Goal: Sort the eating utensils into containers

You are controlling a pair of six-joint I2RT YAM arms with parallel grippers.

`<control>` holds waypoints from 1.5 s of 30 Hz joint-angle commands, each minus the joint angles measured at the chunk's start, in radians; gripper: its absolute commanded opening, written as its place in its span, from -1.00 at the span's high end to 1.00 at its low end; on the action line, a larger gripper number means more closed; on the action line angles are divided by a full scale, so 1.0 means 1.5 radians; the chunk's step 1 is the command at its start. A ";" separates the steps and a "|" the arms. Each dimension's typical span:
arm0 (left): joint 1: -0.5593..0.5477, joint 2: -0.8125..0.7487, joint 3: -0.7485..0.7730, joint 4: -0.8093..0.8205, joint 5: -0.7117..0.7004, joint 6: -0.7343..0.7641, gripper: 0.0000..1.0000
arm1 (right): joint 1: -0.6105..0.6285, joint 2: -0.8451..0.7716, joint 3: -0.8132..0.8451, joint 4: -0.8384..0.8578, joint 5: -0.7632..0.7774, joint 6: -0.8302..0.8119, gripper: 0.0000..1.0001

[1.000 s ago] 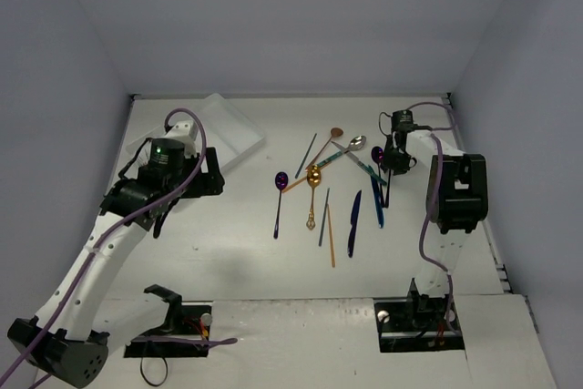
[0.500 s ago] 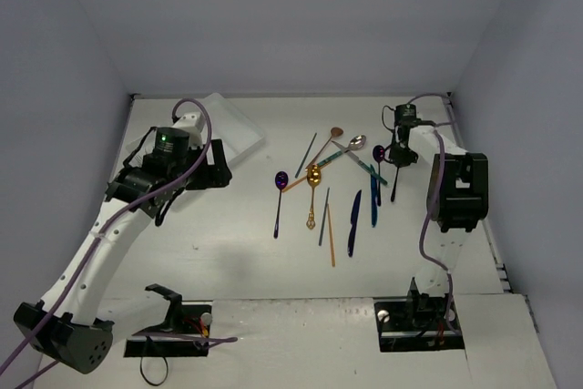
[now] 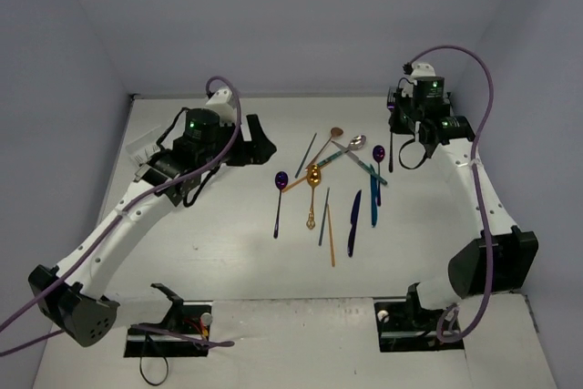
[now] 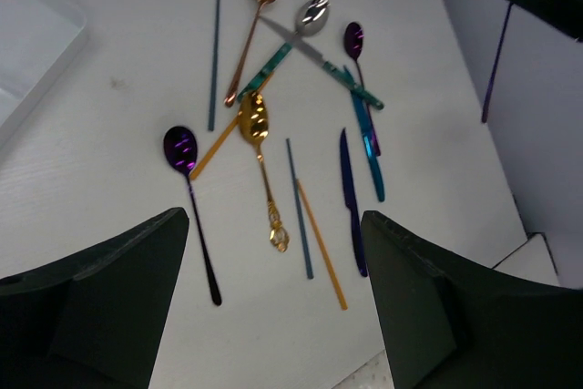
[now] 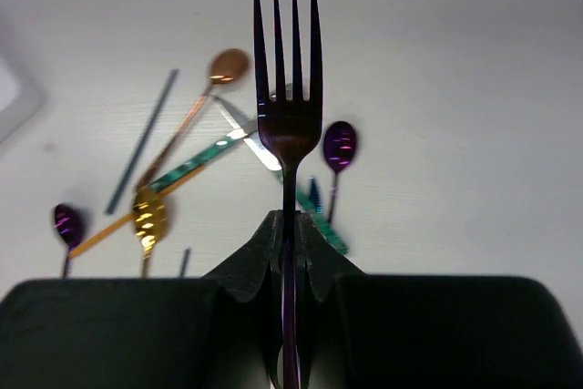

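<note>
Several utensils lie in a loose pile mid-table: a purple spoon [image 3: 279, 190], a gold spoon [image 3: 312, 179], a copper spoon [image 3: 329, 142], a silver spoon [image 3: 356, 142], a blue knife [image 3: 353, 214], a teal knife [image 3: 373, 196] and chopsticks [image 3: 330, 236]. My right gripper [image 3: 398, 127] is shut on a purple fork [image 5: 290, 125] and holds it in the air over the pile's right side. The fork hangs down in the top view [image 3: 392, 158]. My left gripper [image 3: 260, 138] is open and empty, above the table left of the pile [image 4: 273, 225]. The white tray [image 4: 32, 47] is mostly hidden under the left arm.
The tray's corner [image 3: 144, 146] shows at the far left beside the left arm. Grey walls close in the table on three sides. The right arm's cable loops high above the back right corner.
My right gripper rose and moved toward the back wall with the purple fork. My left arm swung right over the tray toward the pile.
</note>
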 commanded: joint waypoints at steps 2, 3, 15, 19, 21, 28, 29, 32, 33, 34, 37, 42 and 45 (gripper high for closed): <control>-0.072 0.053 0.068 0.222 -0.005 -0.034 -0.48 | 0.092 -0.098 -0.017 -0.004 -0.136 -0.010 1.00; -0.082 0.062 0.076 0.238 -0.010 -0.030 -0.48 | 0.099 -0.107 -0.024 -0.004 -0.151 -0.006 1.00; -0.178 0.165 0.144 0.349 -0.083 0.047 -0.39 | 0.157 -0.203 -0.087 -0.004 -0.265 0.044 1.00; -0.207 0.195 0.175 0.352 -0.106 0.085 -0.32 | 0.170 -0.211 -0.097 -0.004 -0.272 0.051 1.00; -0.213 0.208 0.186 0.352 -0.108 0.091 -0.27 | 0.174 -0.213 -0.099 -0.004 -0.273 0.052 1.00; -0.218 0.244 0.212 0.352 -0.108 0.083 0.17 | 0.182 -0.212 -0.097 -0.002 -0.276 0.050 1.00; -0.218 0.247 0.213 0.350 -0.109 0.083 0.20 | 0.182 -0.211 -0.097 -0.002 -0.277 0.049 1.00; -0.218 0.253 0.214 0.345 -0.109 0.082 0.34 | 0.182 -0.207 -0.097 -0.002 -0.279 0.043 1.00; -0.218 0.256 0.214 0.342 -0.109 0.082 0.36 | 0.182 -0.206 -0.096 -0.002 -0.279 0.043 1.00; -0.218 0.259 0.214 0.340 -0.113 0.081 0.36 | 0.182 -0.204 -0.095 -0.002 -0.280 0.041 1.00; -0.218 0.268 0.218 0.330 -0.128 0.080 0.36 | 0.182 -0.194 -0.090 -0.002 -0.289 0.038 1.00; -0.218 0.273 0.219 0.331 -0.141 0.089 0.63 | 0.182 -0.188 -0.089 -0.003 -0.291 0.030 1.00; -0.218 0.277 0.219 0.342 -0.140 0.095 0.97 | 0.183 -0.185 -0.088 -0.002 -0.290 0.027 1.00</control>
